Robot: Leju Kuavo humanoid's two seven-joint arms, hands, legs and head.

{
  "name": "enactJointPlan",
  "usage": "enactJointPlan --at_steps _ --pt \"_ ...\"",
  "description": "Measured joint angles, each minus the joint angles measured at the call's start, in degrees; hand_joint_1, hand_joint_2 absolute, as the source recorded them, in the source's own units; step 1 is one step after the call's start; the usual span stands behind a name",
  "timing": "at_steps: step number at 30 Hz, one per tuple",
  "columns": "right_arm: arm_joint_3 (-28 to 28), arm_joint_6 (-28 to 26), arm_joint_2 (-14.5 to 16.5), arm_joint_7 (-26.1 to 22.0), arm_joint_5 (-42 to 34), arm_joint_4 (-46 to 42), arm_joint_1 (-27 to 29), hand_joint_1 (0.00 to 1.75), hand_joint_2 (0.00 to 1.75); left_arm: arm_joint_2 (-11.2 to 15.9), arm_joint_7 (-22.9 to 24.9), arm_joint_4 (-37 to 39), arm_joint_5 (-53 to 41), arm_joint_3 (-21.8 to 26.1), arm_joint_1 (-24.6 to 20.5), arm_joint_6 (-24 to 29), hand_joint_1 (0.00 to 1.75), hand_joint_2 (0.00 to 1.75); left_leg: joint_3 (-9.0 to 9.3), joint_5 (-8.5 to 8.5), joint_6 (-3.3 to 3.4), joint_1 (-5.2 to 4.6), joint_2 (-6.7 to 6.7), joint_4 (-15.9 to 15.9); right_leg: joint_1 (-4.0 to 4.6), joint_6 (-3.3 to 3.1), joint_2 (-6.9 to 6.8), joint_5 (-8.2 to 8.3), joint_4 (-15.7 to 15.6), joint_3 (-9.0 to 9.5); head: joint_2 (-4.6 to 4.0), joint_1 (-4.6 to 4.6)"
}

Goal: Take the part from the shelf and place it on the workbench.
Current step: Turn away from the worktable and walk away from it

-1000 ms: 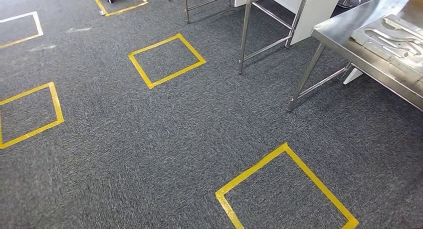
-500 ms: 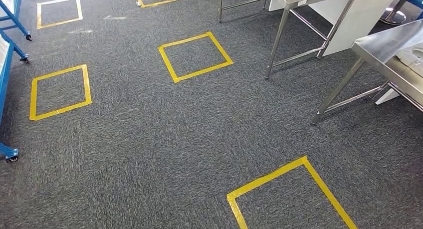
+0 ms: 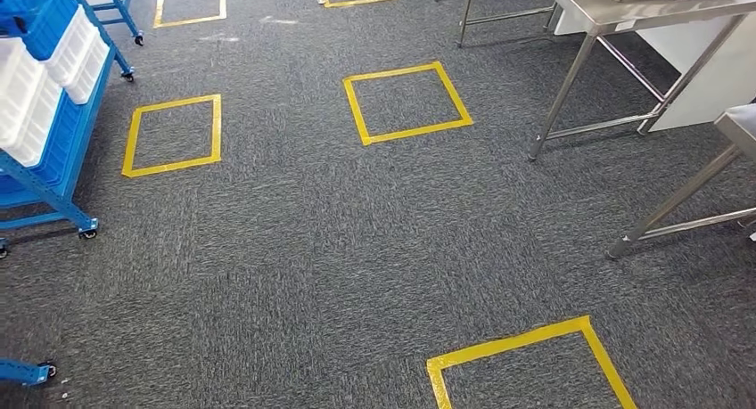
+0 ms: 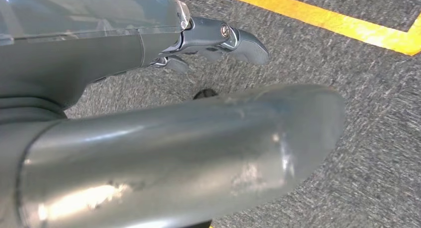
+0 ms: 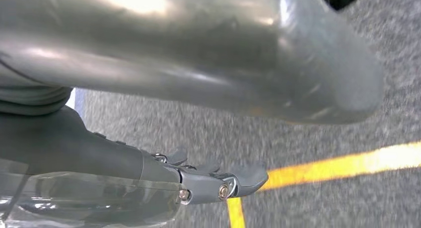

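A blue wheeled shelf [image 3: 55,164] stands at the left edge in the head view, with white bins [image 3: 40,88] on its slanted levels; what lies in the bins is hidden. The corner and legs of a steel workbench [image 3: 686,191] reach in at the right edge. My left hand [image 4: 218,39] hangs above the grey carpet, fingers stretched out and holding nothing. My right hand [image 5: 218,183] hangs the same way over a strip of yellow tape [image 5: 342,163], holding nothing.
A second steel table [image 3: 615,17] stands at the back right with a white cabinet [image 3: 713,79] behind it. Yellow tape squares [image 3: 406,102] mark the carpet, one close in front [image 3: 526,355]. Another blue wheeled frame foot [image 3: 22,372] sits at the lower left.
The camera has turned to the left: the blue shelf with white bins has come in at the left, and the workbench has slid almost out at the right.
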Motion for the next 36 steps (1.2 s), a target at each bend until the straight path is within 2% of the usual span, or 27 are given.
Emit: enactJointPlan --at_steps 1,3,4,5,6,7,8,10,12,14,15,16,18,20,21,22,23,24,26,27,29,30,32,33,34,35,36 --pt "0.0 0.1 -0.1 0.0 0.0 0.0 0.0 0.0 0.0 0.0 0.0 0.0 0.0 0.0 0.0 0.0 0.0 0.0 -0.67 -0.98 -0.24 -0.03 1.36 1.5 -0.09 -0.4 -0.8 0.11 -0.3 0.18 0.0 -0.15" --pt "-0.1 0.3 -0.2 0.0 0.0 0.0 0.3 0.0 0.0 -0.1 0.0 0.0 0.0 0.0 -0.1 0.0 0.0 0.0 -3.7 -4.63 -0.74 0.03 4.75 8.0 0.05 -0.92 -2.46 0.09 -0.6 0.38 0.0 -0.41" --pt "-0.2 0.5 -0.3 0.0 0.0 0.0 0.3 0.0 0.0 -0.1 0.0 0.0 0.0 -0.1 -0.2 -0.1 0.0 0.0 -5.61 -6.41 -0.99 0.18 5.58 12.0 0.16 -1.03 -3.35 0.0 -0.6 0.4 0.0 -0.51" --pt "-0.2 0.6 -0.3 0.0 0.0 0.0 0.4 0.0 0.0 -0.2 0.0 0.0 0.0 -0.1 -0.2 -0.1 0.0 0.0 -7.0 -7.38 -1.2 0.32 5.99 14.9 0.24 -1.03 -4.2 -0.1 -0.5 0.43 0.0 -0.51" --pt "-0.3 0.6 -0.4 0.0 -0.1 0.0 0.4 0.0 0.0 -0.4 0.0 0.0 -0.1 -0.1 -0.1 0.1 0.0 0.0 -7.29 -7.08 -1.32 0.43 6.23 15.5 0.28 -0.96 -5.0 -0.21 -0.5 0.52 0.0 -0.52" --pt "-0.4 0.7 -0.4 0.0 -0.2 0.0 0.4 0.0 0.0 -0.6 0.1 0.0 -0.3 -0.2 0.0 0.5 0.0 0.0 -6.43 -5.76 -1.36 0.51 6.51 13.9 0.28 -0.85 -5.75 -0.34 -0.5 0.67 0.0 -0.53" --pt "-0.5 0.8 -0.4 -0.1 -0.3 0.0 0.4 0.0 0.0 -1.0 0.0 0.0 -0.5 -0.2 0.0 0.9 0.0 0.0 -4.52 -3.77 -1.3 0.55 7.05 10.4 0.27 -0.7 -6.44 -0.51 -0.5 0.9 0.01 -0.53" --pt "-0.7 0.8 -0.4 -0.1 -0.5 0.0 0.4 0.0 0.0 -1.6 -0.2 0.0 -1.0 -0.4 0.1 1.6 0.0 0.0 -0.47 -0.84 -0.74 0.27 9.53 2.6 0.42 -0.19 -7.63 -0.91 -0.5 1.39 0.01 -0.49" --pt "-0.9 0.8 -0.4 -0.1 -0.6 0.0 0.3 0.0 0.0 -2.0 -0.5 0.0 -1.3 -0.6 0.1 1.7 0.0 0.0 0.95 -0.23 0.03 -0.2 10.76 -0.4 0.59 0.45 -8.55 -1.19 -0.5 1.72 0.0 -0.41" --pt "-0.9 0.8 -0.4 -0.2 -0.7 0.0 0.1 0.0 0.0 -2.2 -0.5 0.0 -1.6 -0.8 0.2 1.7 0.0 0.0 0.86 0.02 0.79 -0.31 9.44 -0.6 0.54 1.11 -9.43 -1.4 -0.6 2.01 0.0 -0.37" --pt "-0.9 0.9 -0.4 -0.2 -0.7 0.0 0.0 0.0 0.0 -2.3 -0.5 0.0 -1.9 -1.0 0.3 1.7 0.0 0.0 0.97 0.21 1.18 -0.24 8.83 -0.9 0.4 1.42 -8.93 -1.81 -0.2 2.04 0.0 -0.32" --pt "-1.0 0.9 -0.4 -0.2 -0.7 0.0 0.0 0.0 0.0 -2.4 -0.4 0.0 -2.2 -1.2 0.3 1.6 0.0 0.0 1.09 0.44 1.62 -0.14 8.2 -1.3 0.29 1.67 -7.75 -2.74 0.9 1.66 0.01 -0.25" --pt "-1.1 1.0 -0.4 -0.2 -0.7 0.0 0.2 0.0 0.0 -2.6 -0.3 0.0 -2.9 -1.7 0.3 1.4 0.0 0.0 1.17 0.74 2.22 -0.08 7.07 -1.6 0.04 1.91 -4.4 -6.09 6.7 -1.0 0.01 -0.04" --pt "-1.3 1.0 -0.4 -0.2 -0.7 0.0 0.4 0.0 0.0 -2.5 -0.2 0.0 -3.1 -2.0 0.3 1.3 0.0 0.0 1.06 0.8 2.47 -0.24 5.67 -1.5 0.01 1.96 -2.97 -9.0 14.1 -4.95 0.01 0.05" --pt "-1.4 1.0 -0.4 -0.2 -0.7 0.0 0.5 0.0 0.0 -2.5 -0.2 0.0 -3.2 -2.1 0.3 1.3 0.0 0.0 1.09 0.79 2.5 -0.32 4.85 -1.5 0.01 1.93 -2.77 -9.01 15.9 -6.12 0.01 0.04" --pt "-1.5 1.0 -0.4 -0.2 -0.7 0.0 0.5 0.0 0.0 -2.5 -0.2 0.0 -3.2 -2.3 0.3 1.3 0.0 0.0 1.16 0.77 2.49 -0.39 3.98 -1.4 0.02 1.84 -2.6 -7.82 15.5 -6.31 0.0 0.04" --pt "-1.6 1.1 -0.4 -0.2 -0.7 0.0 0.6 0.0 0.0 -2.5 -0.1 0.0 -3.2 -2.4 0.4 1.3 0.0 0.0 1.26 0.73 2.43 -0.42 3.1 -1.4 0.02 1.66 -2.23 -5.55 12.7 -5.36 0.0 0.04" --pt "-1.7 1.2 -0.4 -0.2 -0.7 0.0 0.6 0.0 0.0 -2.5 -0.1 0.0 -3.3 -2.5 0.4 1.2 0.0 0.0 1.3 0.66 2.35 -0.39 2.26 -1.3 0.02 1.41 -1.23 -2.99 8.7 -3.8 0.0 0.06" --pt "-1.8 1.5 -0.5 -0.2 -0.7 0.0 0.7 0.0 0.0 -2.5 -0.2 0.0 -3.4 -2.8 0.3 1.2 0.0 0.0 1.16 0.5 1.93 -0.47 0.87 -0.9 0.03 1.02 1.02 0.05 1.9 -1.16 0.0 0.05" --pt "-1.9 1.5 -0.6 -0.2 -0.7 0.0 0.7 0.0 0.0 -2.6 -0.2 0.0 -3.4 -2.9 0.3 1.2 0.0 0.0 1.0 0.47 1.65 -0.43 0.33 -0.9 0.11 0.88 1.65 0.36 0.6 -0.64 0.0 0.04" --pt "-1.9 1.7 -0.6 -0.3 -0.7 0.0 0.5 0.0 0.0 -2.5 -0.2 0.0 -3.5 -3.0 0.4 1.1 0.0 0.0 0.69 0.53 0.94 -0.36 -0.82 -1.0 0.17 0.54 0.84 0.32 0.1 -0.39 0.0 0.02" --pt "-1.9 1.7 -0.6 -0.3 -0.7 0.0 0.4 0.0 0.0 -2.5 -0.2 0.0 -3.5 -3.0 0.5 1.1 0.0 0.0 0.6 0.37 0.65 -0.35 -0.58 -0.8 0.11 0.23 0.15 0.41 -0.2 -0.17 0.0 0.03" --pt "-2.0 1.7 -0.6 -0.3 -0.7 0.0 0.5 0.0 0.0 -2.5 -0.2 0.0 -3.5 -3.1 0.6 1.2 0.0 0.0 -0.57 -1.46 0.13 -0.45 2.1 1.9 -0.09 -0.54 -1.36 0.61 -0.9 0.28 0.0 -0.19" --pt "-2.0 1.7 -0.6 -0.3 -0.7 0.0 0.6 0.0 0.0 -2.5 -0.2 0.0 -3.5 -3.1 0.6 1.2 0.0 0.0 -2.09 -3.31 -0.08 -0.36 4.0 5.1 0.0 -0.81 -2.2 0.59 -1.0 0.43 0.0 -0.28" --pt "-2.1 1.7 -0.6 -0.4 -0.7 0.0 0.7 0.0 0.0 -2.5 -0.2 0.0 -3.5 -3.2 0.5 1.2 0.0 0.0 -4.05 -5.3 -0.36 -0.24 5.28 9.1 0.09 -1.01 -3.0 0.5 -1.1 0.5 0.0 -0.41" --pt "-2.2 1.7 -0.6 -0.4 -0.7 0.0 0.7 0.0 0.0 -2.5 -0.1 0.0 -3.5 -3.2 0.4 1.2 0.0 0.0 -5.93 -6.79 -0.63 -0.05 5.84 12.9 0.18 -1.05 -3.86 0.4 -1.1 0.55 0.0 -0.43" --pt "-2.2 1.7 -0.6 -0.4 -0.7 0.0 0.7 0.0 0.0 -2.5 -0.1 0.0 -3.5 -3.2 0.4 1.2 0.0 0.0 -7.14 -7.35 -0.85 0.13 6.12 15.3 0.23 -1.04 -4.67 0.27 -1.1 0.63 0.0 -0.43"
